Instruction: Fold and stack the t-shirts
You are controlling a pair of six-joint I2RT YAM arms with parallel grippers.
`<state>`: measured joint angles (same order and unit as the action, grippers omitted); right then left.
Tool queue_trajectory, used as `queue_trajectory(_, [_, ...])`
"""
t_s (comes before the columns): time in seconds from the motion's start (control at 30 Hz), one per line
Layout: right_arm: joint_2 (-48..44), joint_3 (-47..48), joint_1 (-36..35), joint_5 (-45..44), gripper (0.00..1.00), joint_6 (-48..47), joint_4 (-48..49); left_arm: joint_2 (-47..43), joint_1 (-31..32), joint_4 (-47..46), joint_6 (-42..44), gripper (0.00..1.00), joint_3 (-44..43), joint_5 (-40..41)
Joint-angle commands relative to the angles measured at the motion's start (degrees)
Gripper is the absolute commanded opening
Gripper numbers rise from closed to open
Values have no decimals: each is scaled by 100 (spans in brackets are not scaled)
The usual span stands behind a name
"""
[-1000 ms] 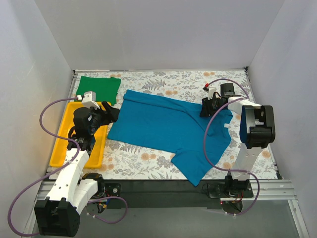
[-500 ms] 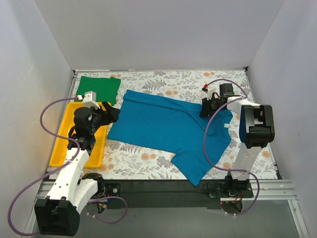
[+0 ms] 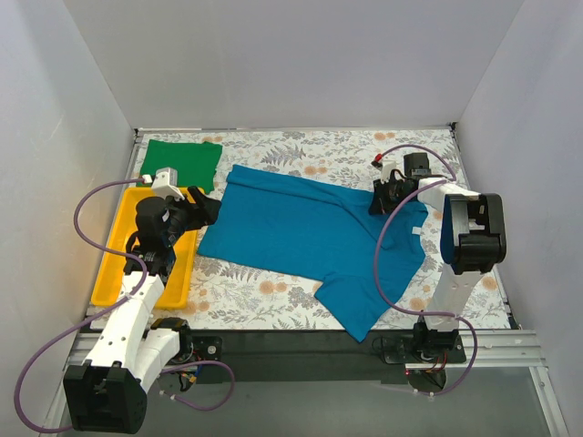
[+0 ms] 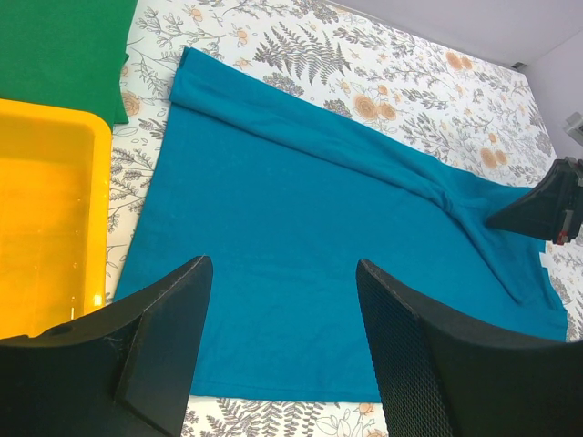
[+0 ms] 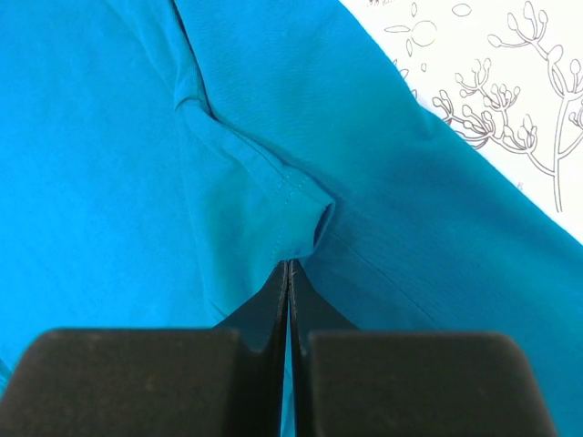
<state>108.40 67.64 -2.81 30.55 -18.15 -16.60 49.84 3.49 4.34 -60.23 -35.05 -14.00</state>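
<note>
Lying spread across the middle of the floral counter (image 3: 264,296), the teal-blue t-shirt (image 3: 301,237) is open and mostly flat. Its far long edge is rolled over into a soft band that runs from the far left corner toward the right. One part of it reaches toward the near edge of the counter, near the right arm's base.

The green t-shirt (image 3: 182,162) sits folded in the far left corner of the counter, apart from the teal one. It lies just beyond the far end of the yellow tray (image 3: 118,264), which runs along the left side of the counter.

The left hand (image 3: 202,211) hangs over the far right corner of the tray, close to the left edge of the teal-blue t-shirt. In the left wrist view its two fingers (image 4: 173,337) stand well apart with the shirt showing between them, and they have hold of nothing.

The right hand (image 3: 378,200) is down on the right part of the teal-blue t-shirt. In the right wrist view its fingers are pressed together so that only a thin line shows between them. Their tips pinch a small hemmed fold of the cloth, which puckers just ahead of them. Bare counter shows at the upper right of that view.
</note>
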Motion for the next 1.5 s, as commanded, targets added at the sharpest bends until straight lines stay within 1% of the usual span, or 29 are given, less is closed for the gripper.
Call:
queue_trajectory(0.0, [-363, -48, -44, -5, 1, -39, 16, -27, 12, -21, 73, 63, 68, -50])
queue_trajectory(0.3, [-1092, -549, -44, 162, 1, -110, 210, -45, 12, -21, 72, 63, 68, -68])
queue_trajectory(0.67, [-1435, -1050, -202, 312, 1, -215, 219, -71, 12, -21, 72, 63, 77, -77])
queue_trajectory(0.87, [-1708, -1393, -422, 242, 1, -364, 262, -71, 12, -21, 72, 63, 77, -103])
queue_trajectory(1.27, [-2007, -1701, -501, 83, 1, -584, 245, -63, 12, -30, 64, 63, 77, -103])
queue_trajectory(1.37, [-2059, -1762, -562, 57, 1, -750, 166, -80, 12, -30, 64, 63, 77, -103])
queue_trajectory(1.47, [-2147, -1824, -738, -4, 1, -1119, -9, -63, 12, -30, 64, 63, 77, -112])
